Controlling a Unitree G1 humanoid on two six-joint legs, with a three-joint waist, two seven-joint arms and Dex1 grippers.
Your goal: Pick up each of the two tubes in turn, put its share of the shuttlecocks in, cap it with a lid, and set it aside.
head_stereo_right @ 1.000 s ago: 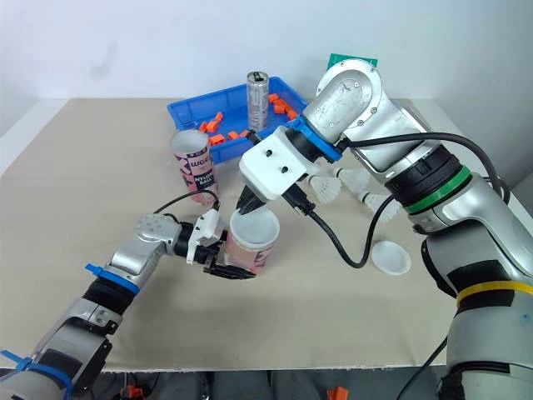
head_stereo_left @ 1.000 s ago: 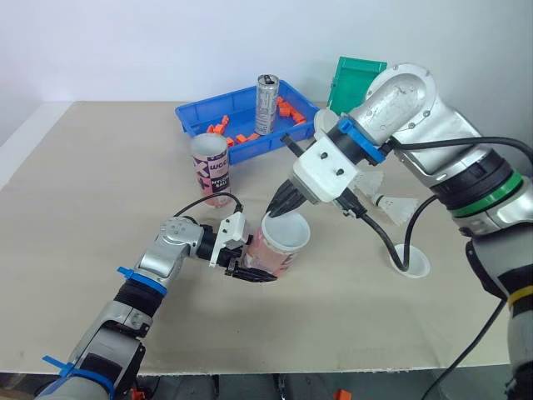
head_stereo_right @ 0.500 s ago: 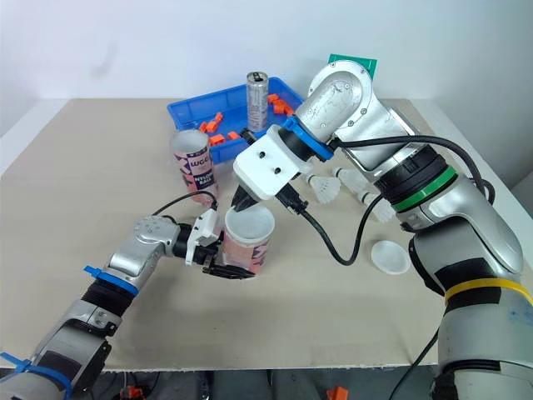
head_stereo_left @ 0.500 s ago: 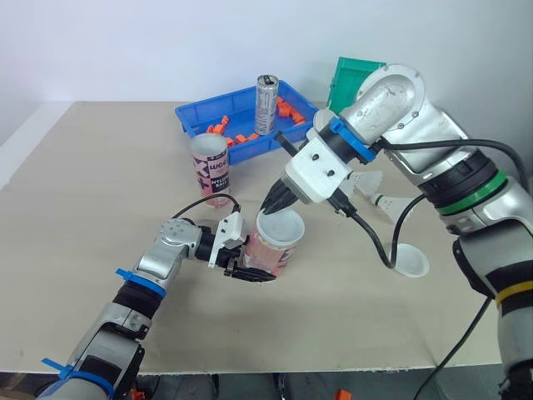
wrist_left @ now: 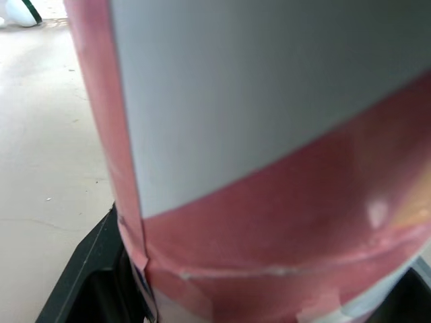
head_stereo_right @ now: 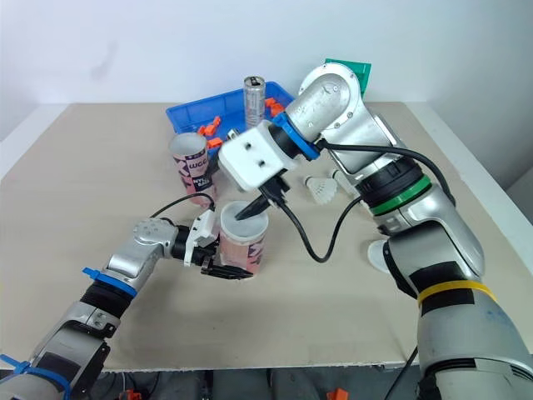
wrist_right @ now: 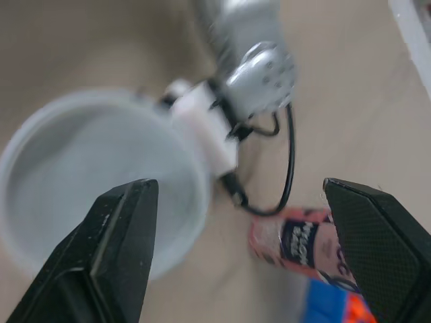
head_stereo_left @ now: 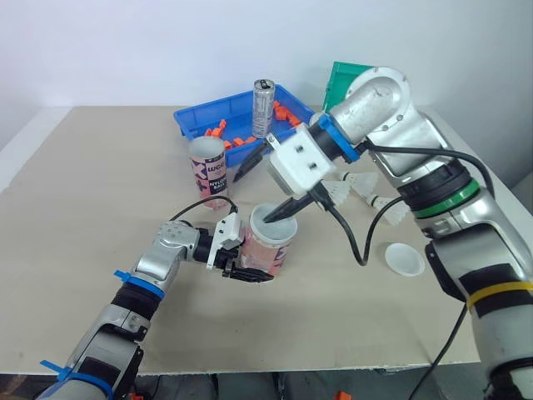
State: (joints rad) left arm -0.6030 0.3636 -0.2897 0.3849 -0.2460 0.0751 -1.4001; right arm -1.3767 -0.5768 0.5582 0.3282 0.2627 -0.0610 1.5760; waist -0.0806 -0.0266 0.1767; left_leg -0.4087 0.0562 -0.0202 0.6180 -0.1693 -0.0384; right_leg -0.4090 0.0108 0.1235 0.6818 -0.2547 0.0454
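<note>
over the last second the right arm swung across toward the robot's left and turned at the wrist. the right gripper (head_stereo_left: 279,213), which had been poking down at the far edge of the tube (head_stereo_left: 268,247), now lay low over its top, its tips at the white rim. the tube had been leaning and now stood closer to upright, a little nearer the robot's left. in the right wrist view the black fingers (wrist_right: 114,249) were spread wide, with nothing between them. that looked like a release just finished, but the capping of this tube was still to come, and setting it aside would be after that.

the left gripper (head_stereo_left: 246,268) was clamped on the lower part of the tube, holding it near the middle of the table (head_stereo_left: 100,192). the left wrist view showed the pink and white wall wedged between its dark fingers.

the tube was short and pink with a pale band, and its top showed an open mouth with a white rim and a pale inside. no lid was seated on it. a lid (head_stereo_left: 402,258) lay well apart on the robot's right. loose shuttlecocks (head_stereo_left: 346,192) lay near it. the second tube (head_stereo_left: 209,171) stood by the blue tray (head_stereo_left: 200,121).
</note>
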